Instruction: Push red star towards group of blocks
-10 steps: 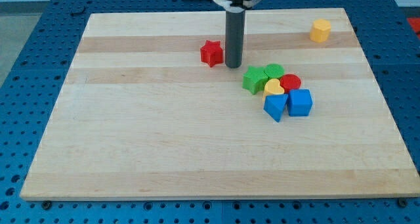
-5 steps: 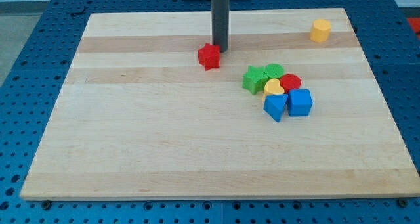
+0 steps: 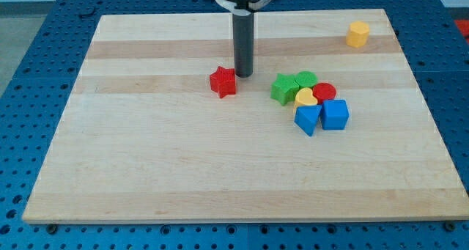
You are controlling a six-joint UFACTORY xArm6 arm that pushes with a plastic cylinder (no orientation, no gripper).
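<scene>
The red star (image 3: 223,81) lies on the wooden board (image 3: 183,162), left of the board's middle top. My tip (image 3: 242,74) stands just to the star's upper right, very close to it or touching. The group sits to the right: a green star (image 3: 282,89), a green block (image 3: 305,80), a red round block (image 3: 324,92), a yellow heart (image 3: 305,98), a blue block (image 3: 307,119) and a blue cube (image 3: 335,114). A gap of board separates the red star from the group.
A yellow block (image 3: 357,34) stands alone near the board's top right corner. The board rests on a blue perforated table (image 3: 29,74).
The red star has slid down and to the left, away from the group. My tip went from the star's right, round above it, then down to its upper right.
</scene>
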